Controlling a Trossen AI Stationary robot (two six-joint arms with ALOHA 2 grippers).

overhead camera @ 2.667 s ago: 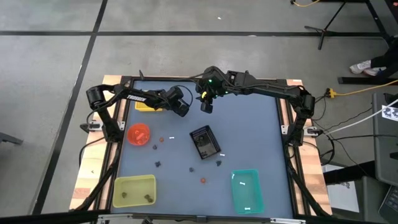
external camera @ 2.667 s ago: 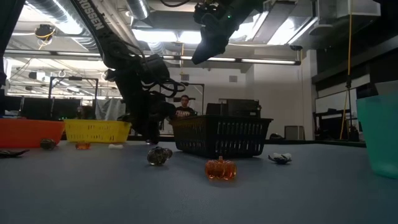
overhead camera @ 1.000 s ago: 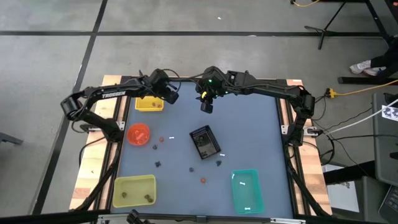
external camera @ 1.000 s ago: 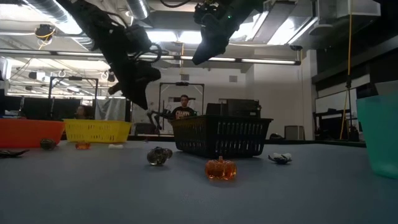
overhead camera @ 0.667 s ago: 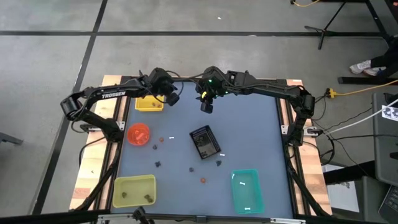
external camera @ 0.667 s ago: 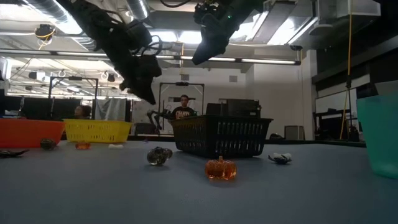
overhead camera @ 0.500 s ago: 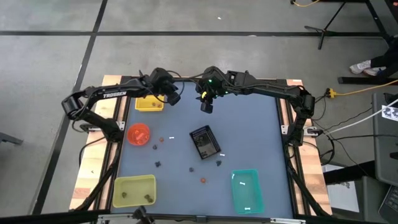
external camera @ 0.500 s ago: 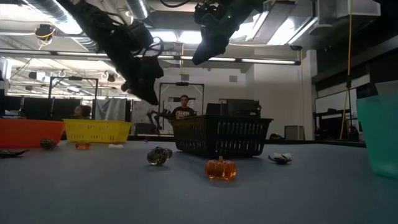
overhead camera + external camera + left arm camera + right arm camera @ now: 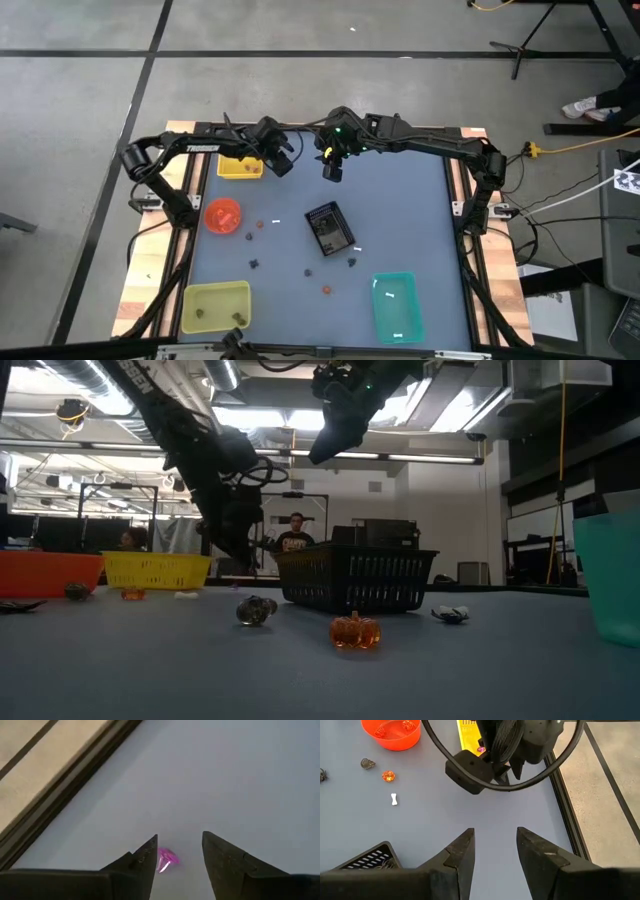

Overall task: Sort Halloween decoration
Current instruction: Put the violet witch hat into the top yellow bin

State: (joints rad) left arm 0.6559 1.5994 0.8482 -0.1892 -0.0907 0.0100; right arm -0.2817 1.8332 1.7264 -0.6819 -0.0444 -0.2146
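Counter [image 9: 400,220] holds the black basket [image 9: 328,228] mid-surface, with the trinkets [image 9: 262,224] mostly scattered on its orange-bowl [image 9: 223,215] side and nearer the front edge. Left end effector [image 9: 282,163], fingers parted and empty, hangs by the yellow tray [image 9: 240,170], far side of the basket. It's nearer the white bone [image 9: 394,799] than the right end effector [image 9: 331,171], also parted and empty; the bone's long axis runs roughly side-to-side.

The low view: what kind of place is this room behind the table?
Probably a lab or workshop: bare ceiling ducts, strip lights, and a person sitting behind the black basket.
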